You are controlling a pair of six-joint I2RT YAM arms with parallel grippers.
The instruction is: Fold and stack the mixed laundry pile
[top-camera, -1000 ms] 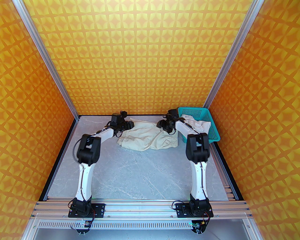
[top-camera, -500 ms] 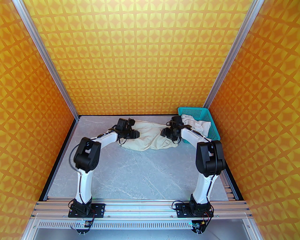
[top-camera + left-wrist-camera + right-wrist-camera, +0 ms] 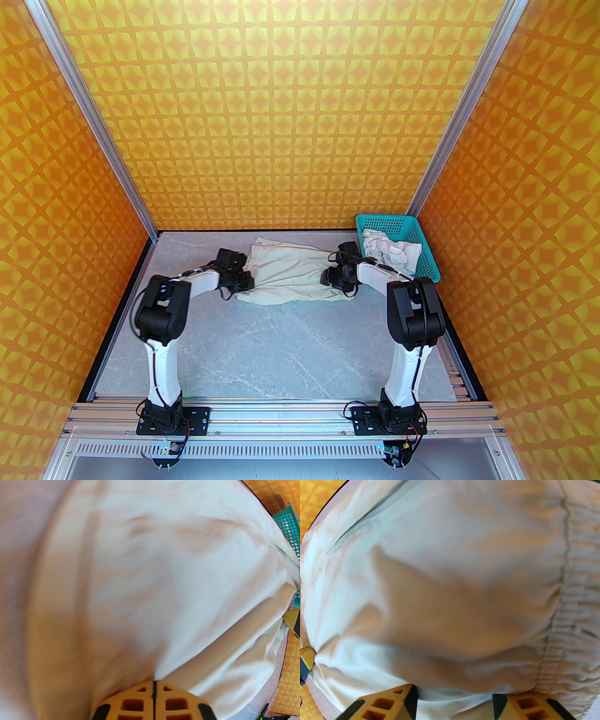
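Note:
The beige-cream garment (image 3: pixel 290 274) lies spread across the far middle of the table, its gathered elastic band (image 3: pixel 569 611) toward the right. At the garment's left edge my left gripper (image 3: pixel 243 281) is low, and in the left wrist view the left gripper (image 3: pixel 154 684) is shut, with cloth (image 3: pixel 150 585) fanning out from its tips. My right gripper (image 3: pixel 332 276) sits at the garment's right end. Seen from the right wrist, the right gripper (image 3: pixel 454 696) has its jaws apart and cloth (image 3: pixel 450 601) bulges over the gap. The white shirt (image 3: pixel 391 251) is crumpled in the basket.
A teal mesh basket (image 3: pixel 382 218) stands at the far right corner, just behind the right arm; its rim (image 3: pixel 289 524) also shows past the garment. Orange patterned walls close the table on three sides. Bare grey tabletop (image 3: pixel 281 347) stretches from the garment to the arm bases.
Both grippers came from the garment's far edge toward me and lower onto it. The left gripper closed on the left edge. The garment's near side has bunched slightly.

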